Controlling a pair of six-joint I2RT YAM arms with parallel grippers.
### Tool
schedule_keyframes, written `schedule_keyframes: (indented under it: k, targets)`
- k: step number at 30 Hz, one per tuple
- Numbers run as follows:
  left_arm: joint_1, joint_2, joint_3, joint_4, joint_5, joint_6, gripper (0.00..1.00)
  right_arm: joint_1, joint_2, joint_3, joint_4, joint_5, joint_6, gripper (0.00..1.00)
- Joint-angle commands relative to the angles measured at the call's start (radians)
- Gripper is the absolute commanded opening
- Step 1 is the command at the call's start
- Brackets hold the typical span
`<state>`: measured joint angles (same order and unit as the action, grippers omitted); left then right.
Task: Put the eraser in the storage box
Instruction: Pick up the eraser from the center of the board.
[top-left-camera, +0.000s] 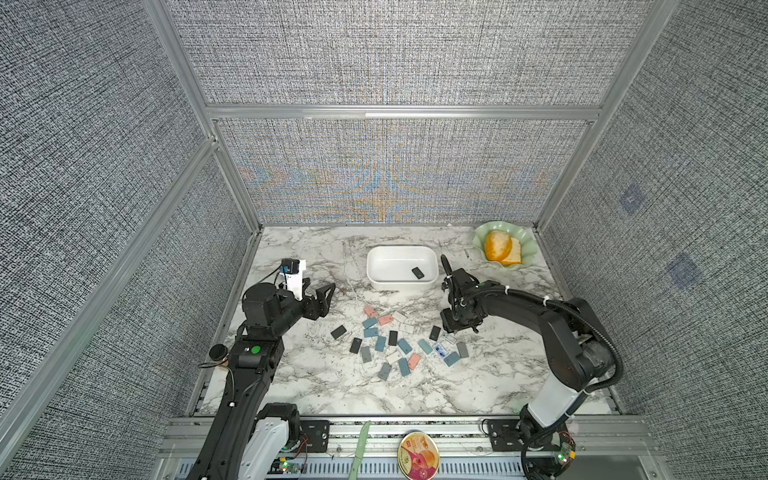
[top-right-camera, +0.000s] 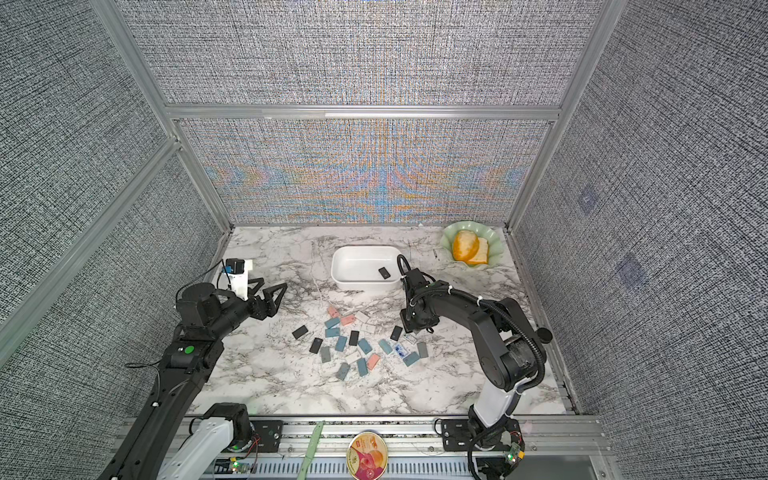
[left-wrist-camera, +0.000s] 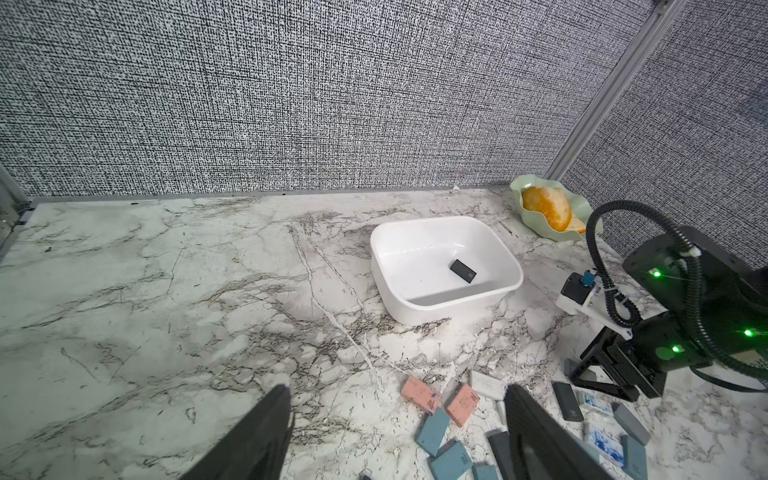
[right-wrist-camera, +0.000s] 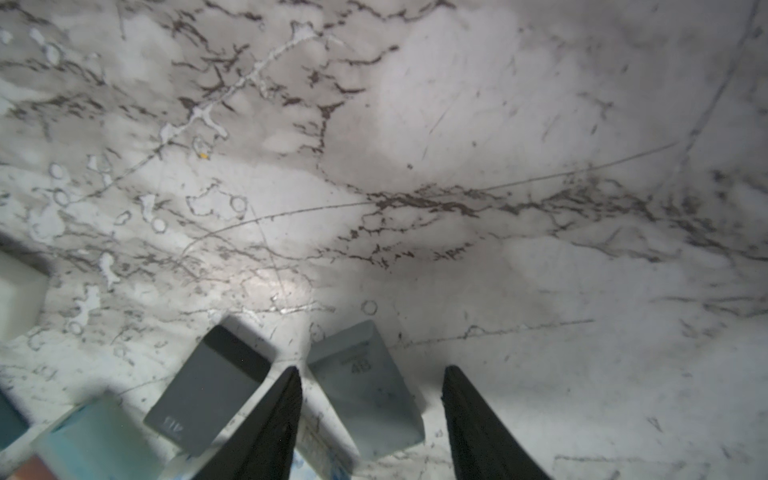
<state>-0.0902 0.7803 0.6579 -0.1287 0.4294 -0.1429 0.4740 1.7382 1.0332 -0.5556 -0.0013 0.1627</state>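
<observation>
Both are black, with white links (top-left-camera: 266, 440) low in the frame. The left arm (top-left-camera: 266, 318) has a green dot (top-left-camera: 255, 350) and a white wrist mount (top-left-camera: 296, 283); the right arm (top-left-camera: 515, 307) wears a ribbed black hose (left-wrist-camera: 631, 203) and white zip ties (top-left-camera: 545, 300).

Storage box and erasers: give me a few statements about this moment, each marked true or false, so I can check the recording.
1. A black eraser lies inside the storage box. True.
2. The left gripper holds a pink eraser. False: its jaws are open and empty.
3. The right gripper is low at the pile of erasers, with a pale grey eraser between its open jaws. True.
4. The green dish holds erasers. False: it holds an orange item and no erasers.
5. The storage box stands nearer the robot than the pile. False: it stands beyond the pile, toward the back wall.
</observation>
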Motion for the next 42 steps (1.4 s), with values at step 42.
schedule_keyframes:
  k: [42]
  targets:
    - [0.000, -0.026, -0.003, 0.021, 0.014, -0.001, 0.81, 0.008, -0.006, 0.184, -0.134, 0.001, 0.050, 0.31]
